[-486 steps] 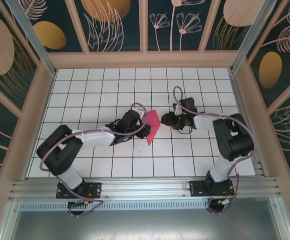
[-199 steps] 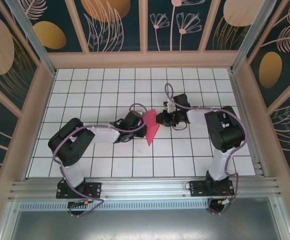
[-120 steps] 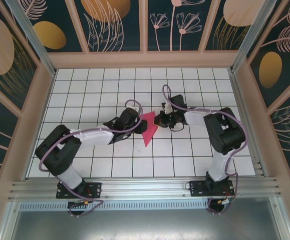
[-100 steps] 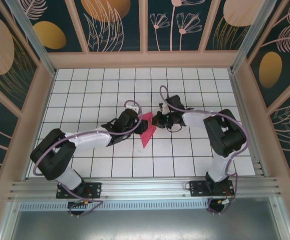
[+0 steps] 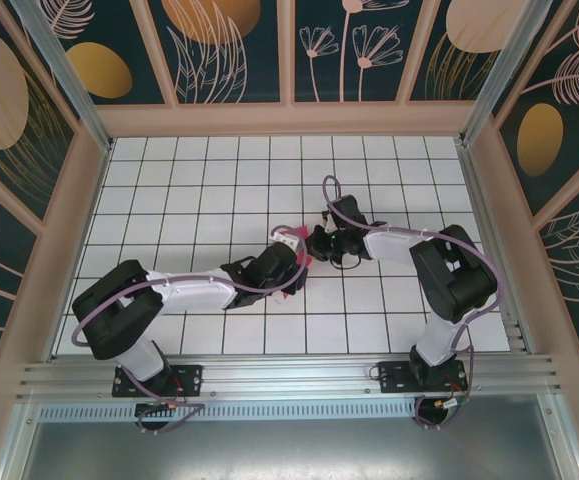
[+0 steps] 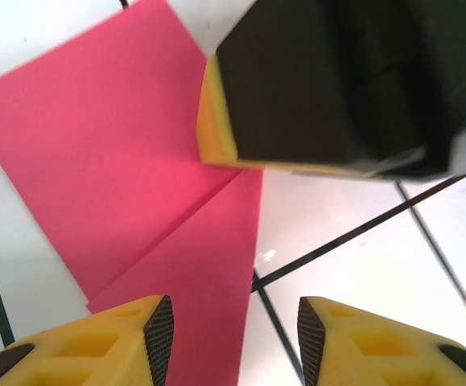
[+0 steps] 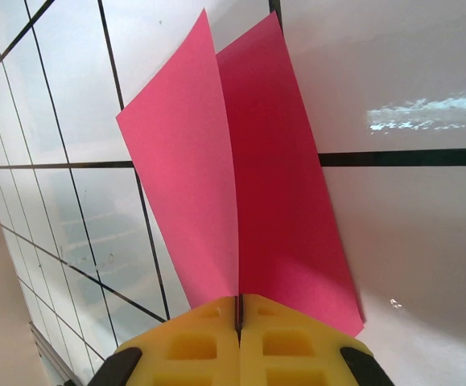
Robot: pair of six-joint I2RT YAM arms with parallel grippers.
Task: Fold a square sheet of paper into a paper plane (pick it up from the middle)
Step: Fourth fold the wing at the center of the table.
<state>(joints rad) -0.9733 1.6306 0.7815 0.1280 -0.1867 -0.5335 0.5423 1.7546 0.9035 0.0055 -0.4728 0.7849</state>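
Left claw shifted over paper plane, lying far-to-near.

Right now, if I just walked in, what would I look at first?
Probably the bright folded pink paper, in the middle of the white tiled table where the two arms meet. The right gripper is pinched shut on one end of it, with two flaps fanning out from the jaws. The left gripper hovers open just above it. All around stand dark walls patterned with flowers and leaves.
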